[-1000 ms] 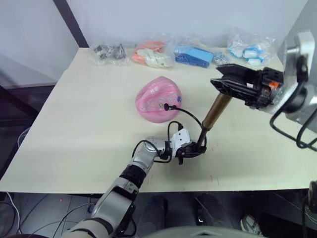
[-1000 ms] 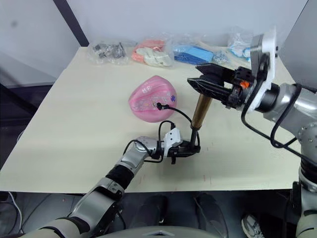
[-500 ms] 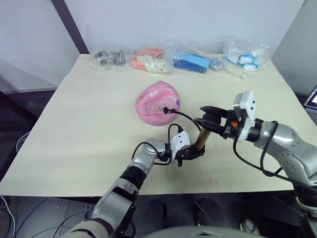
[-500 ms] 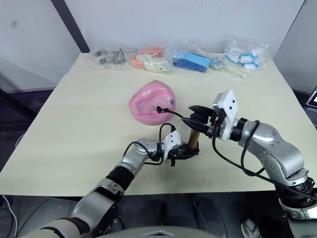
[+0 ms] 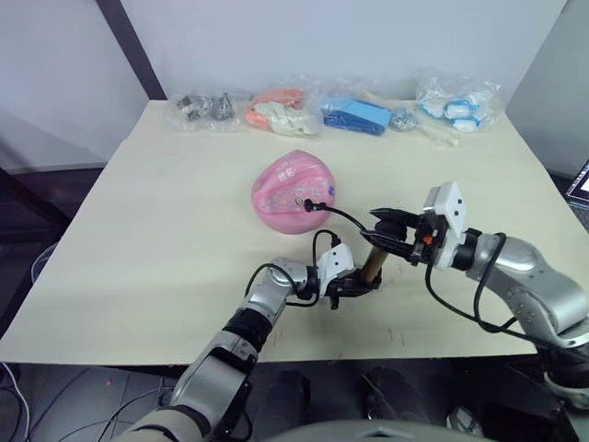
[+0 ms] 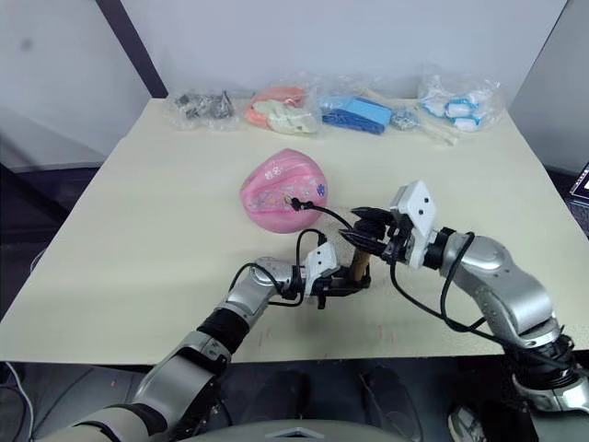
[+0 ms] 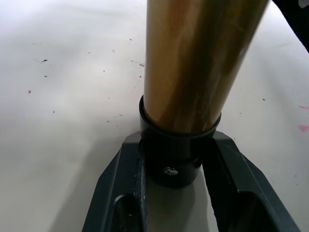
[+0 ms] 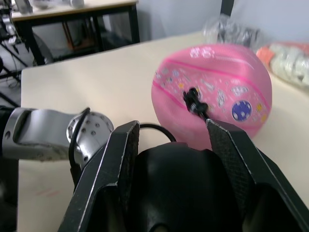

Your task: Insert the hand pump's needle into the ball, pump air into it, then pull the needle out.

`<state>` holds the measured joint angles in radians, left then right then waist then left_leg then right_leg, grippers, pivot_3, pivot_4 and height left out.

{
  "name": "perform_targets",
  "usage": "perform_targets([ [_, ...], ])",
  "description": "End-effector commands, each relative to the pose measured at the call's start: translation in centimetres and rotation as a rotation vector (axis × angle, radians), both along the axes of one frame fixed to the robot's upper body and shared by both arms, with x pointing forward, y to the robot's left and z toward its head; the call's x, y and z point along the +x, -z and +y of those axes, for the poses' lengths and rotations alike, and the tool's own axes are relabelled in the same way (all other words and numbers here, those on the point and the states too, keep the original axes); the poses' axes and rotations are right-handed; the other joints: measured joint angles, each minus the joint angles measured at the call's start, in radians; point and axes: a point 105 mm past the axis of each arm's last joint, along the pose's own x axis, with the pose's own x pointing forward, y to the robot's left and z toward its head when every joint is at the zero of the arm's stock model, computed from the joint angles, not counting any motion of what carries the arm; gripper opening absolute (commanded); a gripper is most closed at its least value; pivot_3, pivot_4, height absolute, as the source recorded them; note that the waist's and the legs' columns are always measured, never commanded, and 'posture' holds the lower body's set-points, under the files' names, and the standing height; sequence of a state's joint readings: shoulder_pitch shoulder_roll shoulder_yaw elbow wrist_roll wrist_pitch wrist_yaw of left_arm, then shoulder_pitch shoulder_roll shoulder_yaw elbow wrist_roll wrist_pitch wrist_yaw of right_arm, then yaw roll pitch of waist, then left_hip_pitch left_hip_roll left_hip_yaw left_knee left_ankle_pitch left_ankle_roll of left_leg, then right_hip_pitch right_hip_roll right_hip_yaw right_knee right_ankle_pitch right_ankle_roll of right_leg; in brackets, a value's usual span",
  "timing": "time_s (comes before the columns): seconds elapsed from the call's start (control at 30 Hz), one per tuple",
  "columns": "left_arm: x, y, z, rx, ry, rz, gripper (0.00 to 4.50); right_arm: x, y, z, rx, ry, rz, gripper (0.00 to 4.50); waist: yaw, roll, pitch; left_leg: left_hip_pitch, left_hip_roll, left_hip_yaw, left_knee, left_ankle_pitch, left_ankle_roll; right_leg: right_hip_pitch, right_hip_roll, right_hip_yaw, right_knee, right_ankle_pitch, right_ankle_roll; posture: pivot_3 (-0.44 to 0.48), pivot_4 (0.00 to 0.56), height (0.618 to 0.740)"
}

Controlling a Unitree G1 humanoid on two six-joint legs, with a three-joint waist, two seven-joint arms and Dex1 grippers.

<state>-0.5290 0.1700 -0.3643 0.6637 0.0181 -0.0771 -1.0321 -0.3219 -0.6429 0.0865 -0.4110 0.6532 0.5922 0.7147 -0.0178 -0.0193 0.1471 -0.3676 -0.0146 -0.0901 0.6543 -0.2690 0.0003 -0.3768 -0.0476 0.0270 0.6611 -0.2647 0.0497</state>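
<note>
Your right jaws [image 6: 361,237] are gripping the T-handle [image 8: 186,183], driven down since a second ago: pump stroke. Left jaws [image 7: 176,159] are clamping the hand pump [image 5: 371,266] base; needle is staying in the ball [image 5: 293,191].

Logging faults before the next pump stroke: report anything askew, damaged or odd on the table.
The ball looks saggy and lopsided rather than round, fitting a ball still short of air. The hand pump leans instead of standing upright, base clamped in the left gripper, handle in the right gripper. Nothing spilled or broken.
</note>
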Motion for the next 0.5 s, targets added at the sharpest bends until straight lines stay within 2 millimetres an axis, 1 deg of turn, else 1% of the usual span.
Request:
perform_targets([
  [0.03,-0.3,2.0,1.7,0.067,-0.046,0.068,1.12,-0.3,-5.3,-1.0,0.030,-0.020,-0.093,1.74,0.001,0.003,0.003,-0.001,0.000,0.000,0.000,0.000,0.000,-0.001,0.000,0.000,0.000,0.000,0.000,0.000,0.150,0.738],
  [0.17,-0.4,2.2,1.6,0.068,-0.040,0.069,1.12,-0.9,-9.0,-1.6,0.044,-0.049,-0.131,1.74,0.003,0.004,0.005,-0.004,0.000,-0.001,0.000,0.000,0.000,-0.003,-0.001,-0.001,0.000,0.000,0.000,0.000,0.150,0.738],
  [0.3,-0.5,2.3,1.6,0.070,-0.037,0.069,1.12,-1.4,-12.2,-2.2,0.063,-0.056,-0.176,1.74,0.003,0.005,0.006,-0.006,0.000,-0.002,0.000,0.000,0.000,-0.005,-0.001,-0.002,-0.001,0.000,0.000,0.000,0.150,0.738],
  [0.4,-0.6,2.4,1.6,0.072,-0.034,0.068,1.12,-1.5,-13.7,-2.3,0.072,-0.054,-0.201,1.74,0.003,0.005,0.006,-0.010,0.000,-0.002,0.001,0.000,0.000,-0.008,-0.001,-0.002,0.000,0.000,0.000,0.000,0.150,0.738],
  [0.5,-0.6,2.4,1.5,0.072,-0.033,0.067,1.12,-1.6,-14.2,-2.0,0.079,-0.061,-0.204,1.74,0.003,0.005,0.006,-0.011,0.000,-0.002,0.001,0.000,0.000,-0.009,-0.002,-0.002,0.000,0.000,0.000,0.000,0.150,0.738],
])
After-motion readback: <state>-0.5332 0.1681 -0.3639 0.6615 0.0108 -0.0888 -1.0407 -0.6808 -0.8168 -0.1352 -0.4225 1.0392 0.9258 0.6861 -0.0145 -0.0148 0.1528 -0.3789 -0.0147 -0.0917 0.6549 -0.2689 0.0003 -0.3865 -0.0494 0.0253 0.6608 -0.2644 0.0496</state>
